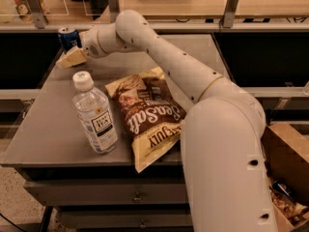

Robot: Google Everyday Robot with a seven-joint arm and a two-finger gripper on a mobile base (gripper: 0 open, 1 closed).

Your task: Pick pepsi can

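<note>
The pepsi can (67,36) is a small dark-blue can with a silver top. It stands upright at the far left corner of the grey table (46,127). My gripper (67,59) is beige and sits just in front of the can and slightly below it, pointing left, at the end of the long white arm (164,57). The gripper hides the can's lower part. I cannot tell whether the gripper touches the can.
A clear water bottle with a white cap (94,115) stands near the table's front left. A brown chip bag (149,115) lies beside it in the middle. A raised wooden counter (193,6) runs behind the table. A cardboard box (289,173) sits on the floor at the right.
</note>
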